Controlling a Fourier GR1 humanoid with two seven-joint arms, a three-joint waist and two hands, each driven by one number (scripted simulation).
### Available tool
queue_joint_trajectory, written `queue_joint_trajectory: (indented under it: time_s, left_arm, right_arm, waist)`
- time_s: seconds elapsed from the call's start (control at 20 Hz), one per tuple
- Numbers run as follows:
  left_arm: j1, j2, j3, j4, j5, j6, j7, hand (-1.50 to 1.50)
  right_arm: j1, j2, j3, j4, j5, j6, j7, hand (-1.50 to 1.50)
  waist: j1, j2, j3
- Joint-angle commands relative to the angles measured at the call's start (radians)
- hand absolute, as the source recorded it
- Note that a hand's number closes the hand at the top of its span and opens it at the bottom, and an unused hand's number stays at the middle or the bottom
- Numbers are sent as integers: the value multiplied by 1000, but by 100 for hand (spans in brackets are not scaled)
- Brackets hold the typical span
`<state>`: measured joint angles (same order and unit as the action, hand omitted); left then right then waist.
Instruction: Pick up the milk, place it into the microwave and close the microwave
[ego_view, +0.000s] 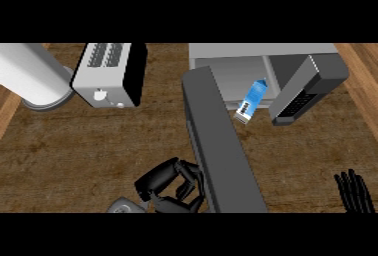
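Milk carton (252, 100) lies tilted in the open microwave (244, 70), upper right of frame. Left hand (168, 185), fingers curled and holding nothing, sits beside the open microwave door (221, 150). Right hand (354, 192) rests relaxed, lower right.

Wood-grain counter (88, 145) matt brown; toaster (111, 72) upper left brushed metal look; microwave door (221, 150) matt dark grey; milk (252, 100) carton glossy blue.

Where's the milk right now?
In the head view, the milk sits right of centre at the microwave opening, between its open door and control panel.
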<state>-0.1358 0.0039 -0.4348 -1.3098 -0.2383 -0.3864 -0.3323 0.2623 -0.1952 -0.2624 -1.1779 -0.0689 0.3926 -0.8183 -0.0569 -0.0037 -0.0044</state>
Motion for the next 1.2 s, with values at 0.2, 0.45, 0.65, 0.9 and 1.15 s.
queue_joint_trajectory:
  time_s: [0.2, 0.45, 0.65, 0.9, 1.15]
  left_arm:
    - [-88, -4, -327, 122, 149, 264, 71, 150]
    - [-195, -3, -453, 173, 258, 420, 93, 150]
    - [-234, -3, -546, 168, 324, 601, 77, 150]
    - [-352, -2, -592, 164, 419, 718, 137, 150]
    - [-428, -2, -561, 193, 500, 831, 110, 150]
  right_arm:
    - [124, -8, 95, -310, -135, 169, 75, -150]
    - [159, -74, 108, -484, -251, 208, 204, -150]
    - [166, -48, 168, -580, -256, 175, 255, -150]
    - [171, -105, 179, -676, -304, 194, 341, -150]
    - [149, -123, 179, -740, -347, 176, 404, -150]
  waist:
    - [-20, 6, 0]
    - [-40, 11, -1]
    - [-58, 14, -2]
    - [-83, 17, -1]
    - [-107, 28, -4]
